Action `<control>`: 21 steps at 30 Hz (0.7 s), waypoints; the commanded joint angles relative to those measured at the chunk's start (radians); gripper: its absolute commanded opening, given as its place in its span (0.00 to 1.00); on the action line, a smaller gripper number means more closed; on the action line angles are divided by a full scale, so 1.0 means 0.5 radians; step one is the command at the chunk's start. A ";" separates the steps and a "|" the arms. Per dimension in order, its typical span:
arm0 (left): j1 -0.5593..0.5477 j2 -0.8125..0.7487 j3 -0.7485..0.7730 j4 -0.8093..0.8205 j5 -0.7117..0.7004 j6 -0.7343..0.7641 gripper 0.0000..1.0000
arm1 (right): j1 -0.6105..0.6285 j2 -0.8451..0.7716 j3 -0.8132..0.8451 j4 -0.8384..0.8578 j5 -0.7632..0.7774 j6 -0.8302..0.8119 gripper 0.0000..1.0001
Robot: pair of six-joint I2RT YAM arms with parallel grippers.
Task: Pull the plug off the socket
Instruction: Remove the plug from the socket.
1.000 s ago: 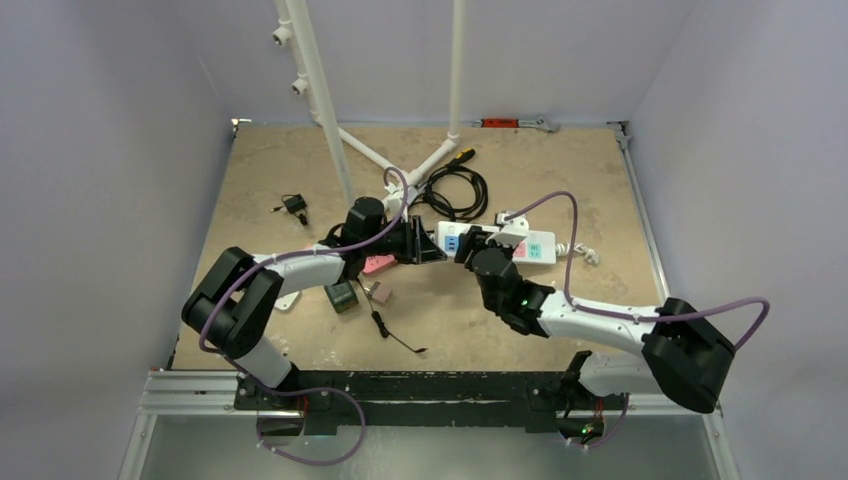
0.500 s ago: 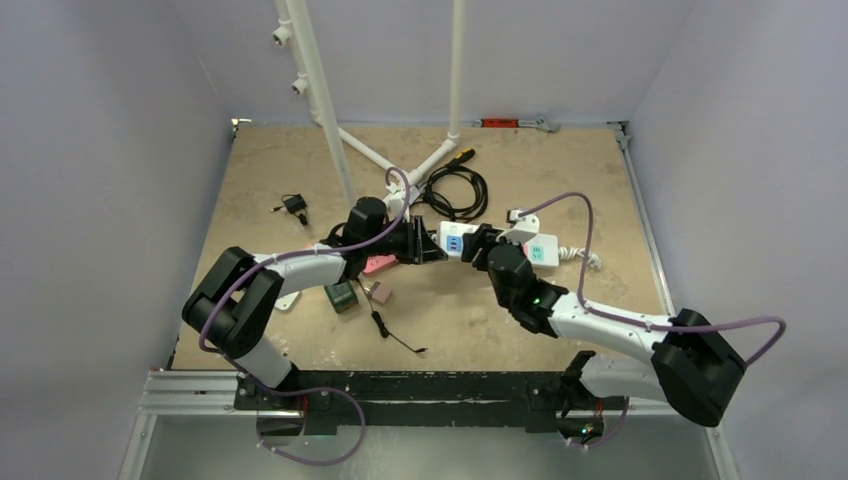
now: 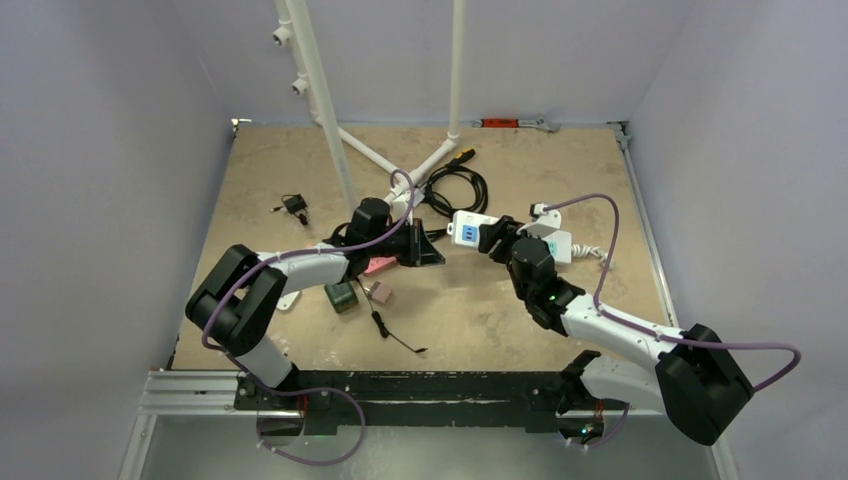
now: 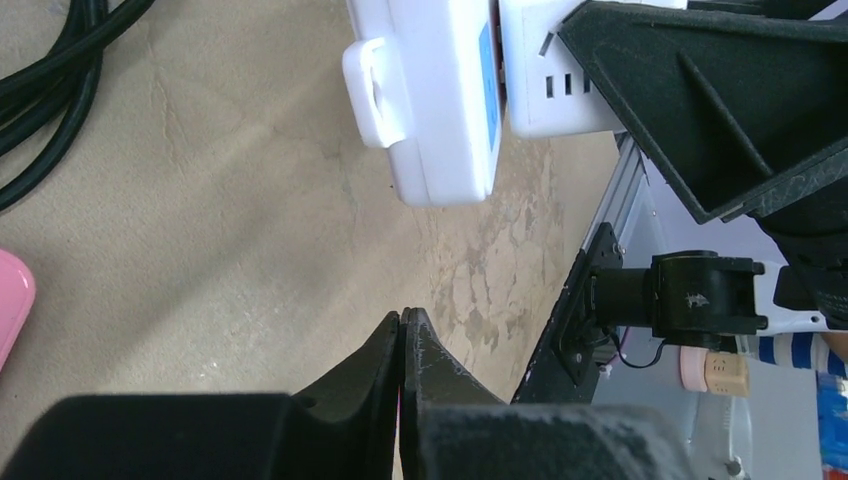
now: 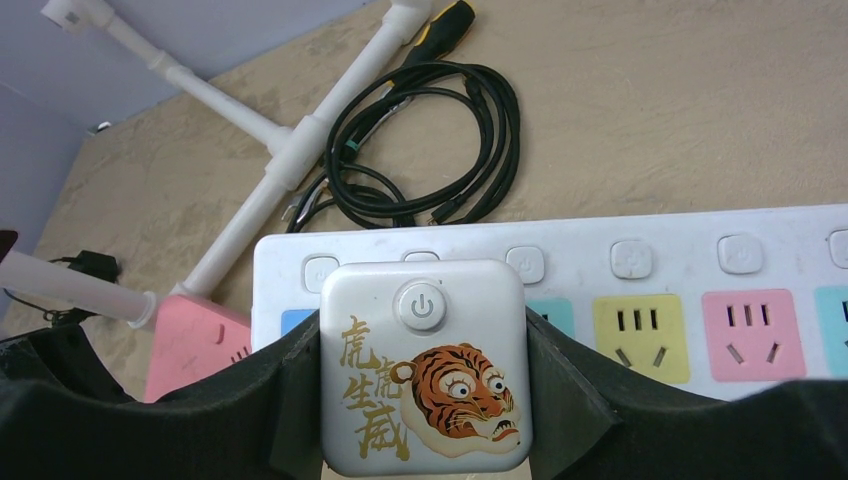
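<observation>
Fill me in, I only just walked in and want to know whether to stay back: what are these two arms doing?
The right tool grips the white tiger-print plug from both sides, and the plug still looks seated in the white power strip. The left tool is shut on nothing. Its tips sit apart from the strip's end, so that arm is not holding the strip. The plug is not out yet.
</observation>
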 commanded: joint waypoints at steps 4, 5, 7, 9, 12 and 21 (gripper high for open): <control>0.006 -0.112 0.051 0.157 0.201 0.077 0.40 | 0.003 -0.049 -0.003 0.157 -0.049 0.103 0.00; 0.006 -0.132 0.049 0.171 0.209 0.082 0.50 | 0.004 -0.052 -0.003 0.171 -0.072 0.082 0.00; 0.009 -0.161 0.034 0.181 0.200 0.083 0.65 | 0.005 -0.067 -0.023 0.228 -0.142 0.059 0.00; 0.016 -0.167 0.032 0.158 0.169 0.081 0.72 | 0.005 -0.104 -0.059 0.305 -0.210 0.032 0.00; 0.041 -0.133 0.041 0.113 0.141 0.065 0.75 | 0.006 -0.174 -0.107 0.378 -0.288 0.006 0.00; 0.046 -0.128 0.028 0.226 0.201 0.005 0.79 | 0.007 -0.171 -0.142 0.558 -0.508 -0.107 0.00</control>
